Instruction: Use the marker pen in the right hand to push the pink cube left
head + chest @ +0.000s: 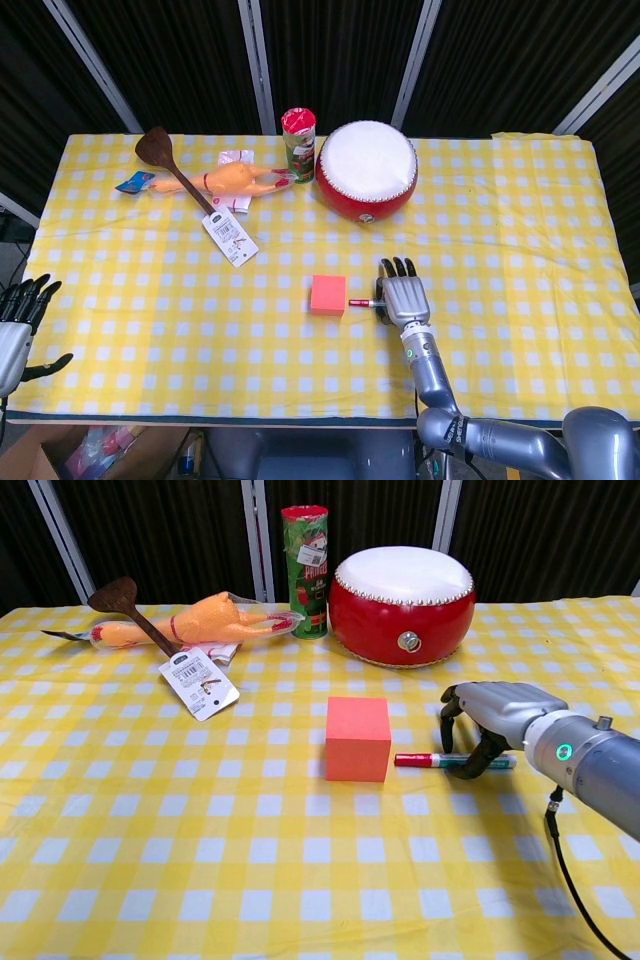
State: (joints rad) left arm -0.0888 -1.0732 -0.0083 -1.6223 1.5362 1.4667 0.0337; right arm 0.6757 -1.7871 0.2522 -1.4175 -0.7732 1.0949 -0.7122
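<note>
Right robot hand (487,723): arched over the marker pen near the middle of the table, fingers curled down around the pen's green rear half; the thumb sits on the near side of the barrel and the other fingers on the far side. Whether it truly grips the pen or only cages it cannot be told from either view.
Marker pen (428,760): lies flat on the cloth, pointing left, its red cap end sticking out of the hand toward the cube. The red tip stops just beside the cube's right face; a thin gap seems to remain in the chest view.
Pink cube (357,737): sits square on the checked cloth just left of the pen tip, in front of the drum and well apart from it.
Left robot hand (18,325): off the table's left front edge, fingers spread, holding nothing.
Drum (403,603): red body with a white skin, behind the cube and the right hand, near the back of the table.
Chip can (305,570): stands upright just left of the drum.
Rubber chicken (205,620): lies on its side to the left of the can.
Wooden spatula (128,603): rests across the chicken, with a white tag (198,683) at its handle end.
Table (200,880): covered with a yellow and white checked cloth.
</note>
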